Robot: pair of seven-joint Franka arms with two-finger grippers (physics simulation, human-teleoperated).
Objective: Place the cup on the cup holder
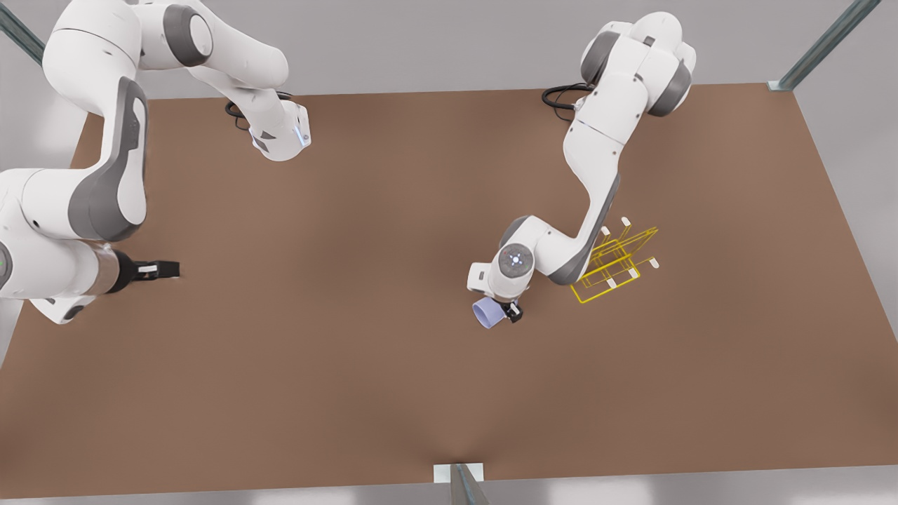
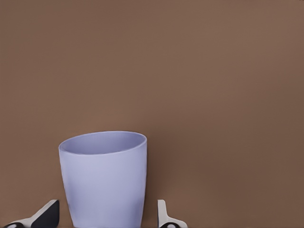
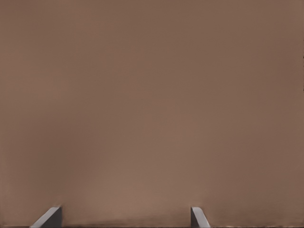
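left pincer (image 1: 502,312) lowered, right pincer (image 1: 168,269) spread

light: even, soft | shadows: faint (under arms) | glare: none

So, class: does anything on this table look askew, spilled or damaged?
Nothing stands out. The cup sits between the left gripper fingers, unbroken; the cup holder stands on the table beside that arm; the right gripper waits, open.
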